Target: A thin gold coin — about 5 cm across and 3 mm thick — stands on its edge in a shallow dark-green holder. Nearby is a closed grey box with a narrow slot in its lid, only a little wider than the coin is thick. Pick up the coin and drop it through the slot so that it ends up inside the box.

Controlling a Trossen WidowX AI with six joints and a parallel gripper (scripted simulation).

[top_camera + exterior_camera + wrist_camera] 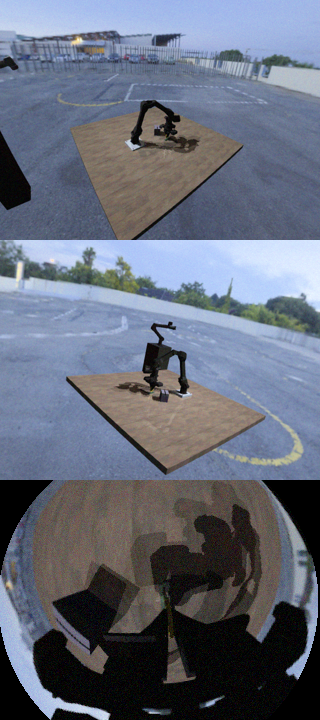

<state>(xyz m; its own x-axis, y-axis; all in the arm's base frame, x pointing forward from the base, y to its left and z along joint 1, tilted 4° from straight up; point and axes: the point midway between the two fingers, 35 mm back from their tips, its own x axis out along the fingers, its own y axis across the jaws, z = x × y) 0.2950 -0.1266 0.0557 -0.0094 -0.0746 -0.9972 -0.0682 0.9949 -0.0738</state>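
Note:
My gripper (167, 134) (152, 388) (167, 611) points down and is shut on the gold coin (166, 136) (151, 390) (170, 625). The coin shows edge-on as a thin upright yellow strip between the fingertips in the wrist view. The dark-green holder (166, 139) (150, 392) is right below the coin; whether the coin's lower edge still sits in it is too small to tell. The closed grey box (156, 131) (164, 396) (82, 616) stands close beside the gripper, with the dark slot in its pale lid facing up.
The arm's white base plate (133, 145) (184, 394) sits on the wooden board (160, 180) (186, 436), on the far side of the box from the holder in the exterior view. The arm's shadow falls across the board around the holder. A dark pedestal (155, 356) with another arm stands beyond the board.

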